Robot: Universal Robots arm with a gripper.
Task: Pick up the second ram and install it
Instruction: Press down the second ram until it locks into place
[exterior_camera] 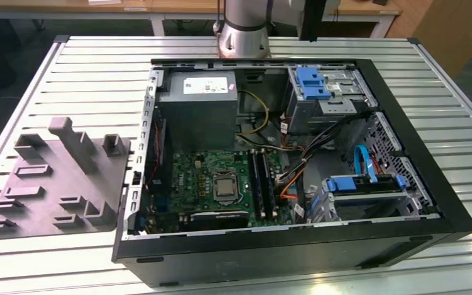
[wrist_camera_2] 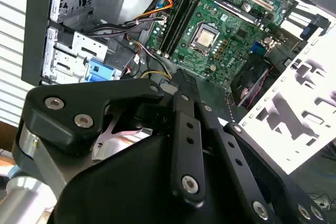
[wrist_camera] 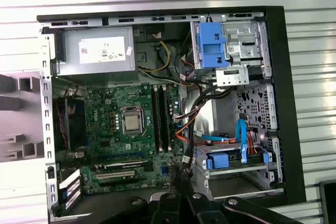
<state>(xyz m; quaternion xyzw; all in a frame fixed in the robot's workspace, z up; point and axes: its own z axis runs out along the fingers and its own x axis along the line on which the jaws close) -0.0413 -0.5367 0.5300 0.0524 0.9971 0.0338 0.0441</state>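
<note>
hand: black two-fingered hand (wrist_camera_2: 177, 74), fingertips drawn together, nothing held, well above open black computer case (exterior_camera: 302, 243) on slatted metal table (exterior_camera: 96, 67) | target: second ram, dark-green stick, judged one of two long dark strips (wrist_camera: 161, 121) seated beside the silver processor socket (wrist_camera: 131, 121) | relation: below hand, long axis pointing at grey power-supply box (wrist_camera: 94, 51)

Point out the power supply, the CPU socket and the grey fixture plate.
power supply (exterior_camera: 196, 98), exterior view, top face.
CPU socket (wrist_camera: 131, 121), first wrist view, centre.
grey fixture plate (exterior_camera: 51, 184), exterior view, flat base.
</note>
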